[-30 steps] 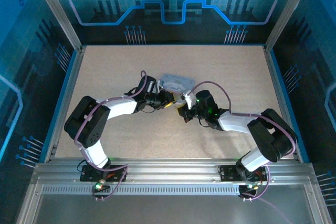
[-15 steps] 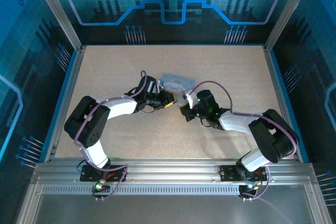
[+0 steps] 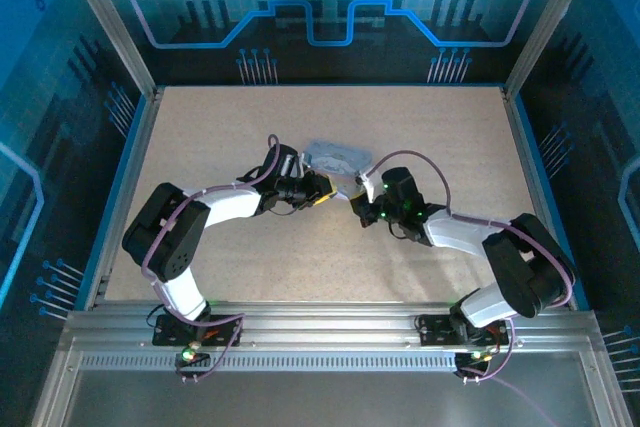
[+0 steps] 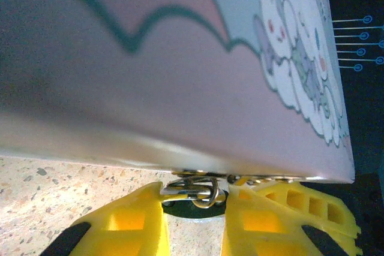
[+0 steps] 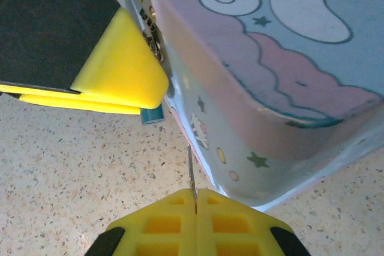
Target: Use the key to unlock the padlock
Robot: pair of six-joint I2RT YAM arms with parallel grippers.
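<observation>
The tiny dark padlock (image 4: 193,207) hangs at the latch of the lilac tin (image 4: 180,58), its silvery shackle (image 4: 203,192) looped just under the lid's edge. My left gripper (image 4: 195,201) is shut on the padlock, with a yellow finger (image 4: 123,220) on each side of it. My right gripper (image 5: 195,193) is shut on the key (image 5: 190,169), a thin grey sliver sticking up from the pads beside the tin's side wall. The key's tip stands just short of a dark teal block (image 5: 152,114) under the left finger (image 5: 120,70). From above, the left gripper (image 3: 324,190) and right gripper (image 3: 360,196) meet below the tin (image 3: 335,155).
The tin with its cartoon lid (image 5: 288,40) lies mid-table, close against both grippers. The speckled tabletop (image 3: 300,257) stretches open around the arms. A blue rim (image 3: 530,167) and metal posts border the table.
The right arm has shifted slightly to the right and farther back, carrying the key. The left arm and the padlock have stayed put.
</observation>
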